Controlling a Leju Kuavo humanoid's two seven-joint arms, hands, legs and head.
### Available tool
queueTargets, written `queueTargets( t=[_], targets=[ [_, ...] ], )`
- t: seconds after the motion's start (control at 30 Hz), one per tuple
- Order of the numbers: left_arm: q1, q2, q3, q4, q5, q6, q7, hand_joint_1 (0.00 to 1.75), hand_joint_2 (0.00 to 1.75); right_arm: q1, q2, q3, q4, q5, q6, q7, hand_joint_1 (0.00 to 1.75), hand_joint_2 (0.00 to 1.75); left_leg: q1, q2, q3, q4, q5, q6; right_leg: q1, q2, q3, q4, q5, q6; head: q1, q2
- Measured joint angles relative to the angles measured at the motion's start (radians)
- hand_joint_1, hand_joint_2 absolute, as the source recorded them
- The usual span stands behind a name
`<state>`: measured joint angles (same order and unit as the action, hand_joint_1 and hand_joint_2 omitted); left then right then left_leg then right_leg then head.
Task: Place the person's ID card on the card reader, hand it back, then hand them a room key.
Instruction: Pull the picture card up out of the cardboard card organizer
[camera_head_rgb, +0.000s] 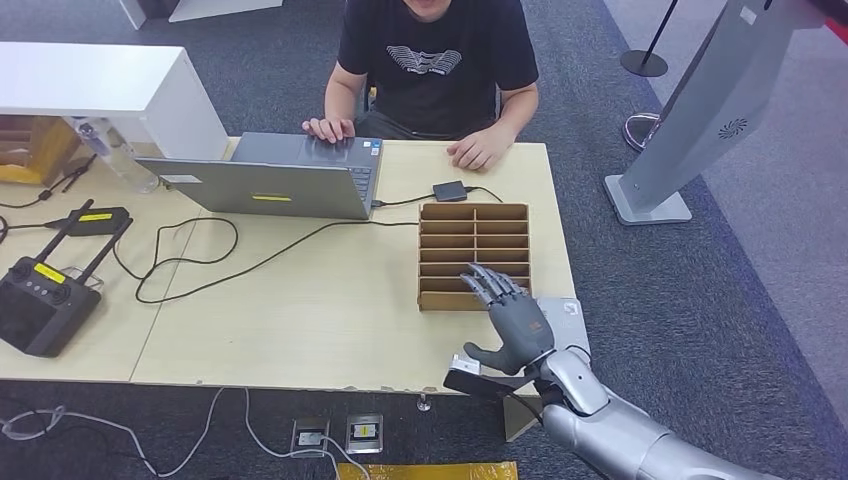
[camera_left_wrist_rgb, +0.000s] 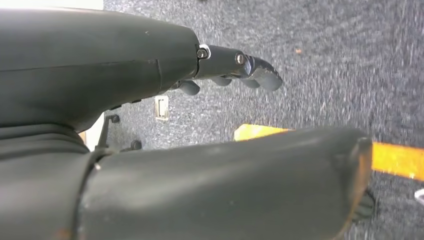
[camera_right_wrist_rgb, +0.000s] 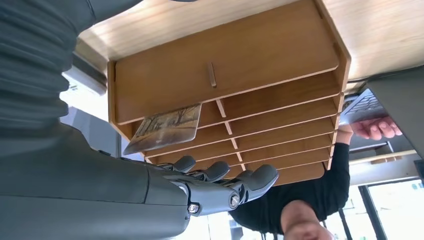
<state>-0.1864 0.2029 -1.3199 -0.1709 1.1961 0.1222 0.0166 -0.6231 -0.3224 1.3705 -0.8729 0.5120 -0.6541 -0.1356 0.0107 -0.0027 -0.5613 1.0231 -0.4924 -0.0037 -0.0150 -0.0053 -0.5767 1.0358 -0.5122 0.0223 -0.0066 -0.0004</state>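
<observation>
A wooden slotted card rack (camera_head_rgb: 474, 255) stands on the table's right side. My right hand (camera_head_rgb: 515, 315) hovers over its near rows, fingers spread and holding nothing. In the right wrist view, a picture-printed card (camera_right_wrist_rgb: 165, 127) sticks out of a slot in the rack (camera_right_wrist_rgb: 225, 65), close to my fingers (camera_right_wrist_rgb: 220, 172) but not touched. A small black device (camera_head_rgb: 450, 190) with a cable lies beyond the rack, near the person's hand (camera_head_rgb: 480, 152). A flat grey device (camera_head_rgb: 568, 312) lies under my right wrist. My left hand (camera_left_wrist_rgb: 230, 67) hangs over the carpet, empty, fingers loosely extended.
A person sits across the table with one hand on a grey laptop (camera_head_rgb: 280, 180). Cables (camera_head_rgb: 200, 260) run over the table's middle. A black remote controller (camera_head_rgb: 40, 300) lies far left, in front of a white shelf (camera_head_rgb: 100, 80). A grey kiosk stand (camera_head_rgb: 690, 120) rises at the right.
</observation>
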Motion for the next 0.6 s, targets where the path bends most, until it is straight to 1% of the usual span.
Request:
queueTargets(
  t=[0.13,0.2,0.27,0.33,0.43,0.6],
  targets=[
    [0.0,0.004,0.0,0.0,0.002,-0.017,0.006,0.0,0.0,-0.003,0.004,-0.019,0.009,0.024,0.002,-0.008,0.0,1.75,0.0,0.0,0.0,0.0,0.0,0.0,0.0,0.0,0.0,0.0,0.0,0.0,0.0,0.0],
    [0.0,0.005,0.0,0.0,0.004,-0.016,0.01,0.0,0.0,-0.019,0.003,-0.033,0.016,0.014,0.003,-0.054,0.0,1.75,0.0,0.001,0.0,0.0,0.0,0.0,0.0,0.0,0.0,0.0,0.0,0.0,0.0,0.0],
    [0.0,0.005,0.0,0.0,0.006,-0.013,0.013,0.0,0.0,-0.053,-0.001,-0.049,0.029,-0.007,0.004,-0.117,0.0,1.75,0.0,0.001,0.0,0.0,0.0,0.0,0.0,0.001,-0.001,0.0,0.0,0.0,0.0,0.0],
    [0.0,0.005,0.0,0.0,0.007,-0.011,0.015,0.0,0.0,-0.089,-0.008,-0.064,0.04,-0.024,0.006,-0.157,0.0,1.75,0.0,0.001,0.001,0.0,0.001,0.0,0.0,0.001,0.0,0.0,0.0,0.0,0.0,0.0],
    [0.001,0.005,0.0,0.0,0.008,-0.01,0.015,0.0,0.0,-0.118,-0.019,-0.079,0.046,-0.033,0.008,-0.173,0.0,1.75,0.0,0.0,0.001,0.0,0.001,0.0,0.0,0.0,0.0,0.0,0.0,0.0,0.0,0.0],
    [0.001,0.005,0.0,0.0,0.008,-0.009,0.015,0.0,0.0,-0.132,-0.027,-0.095,0.053,-0.03,0.007,-0.171,0.0,1.75,0.0,0.001,0.001,0.0,0.001,0.0,0.0,0.001,0.0,0.0,0.0,0.0,0.0,0.0]
  ],
)
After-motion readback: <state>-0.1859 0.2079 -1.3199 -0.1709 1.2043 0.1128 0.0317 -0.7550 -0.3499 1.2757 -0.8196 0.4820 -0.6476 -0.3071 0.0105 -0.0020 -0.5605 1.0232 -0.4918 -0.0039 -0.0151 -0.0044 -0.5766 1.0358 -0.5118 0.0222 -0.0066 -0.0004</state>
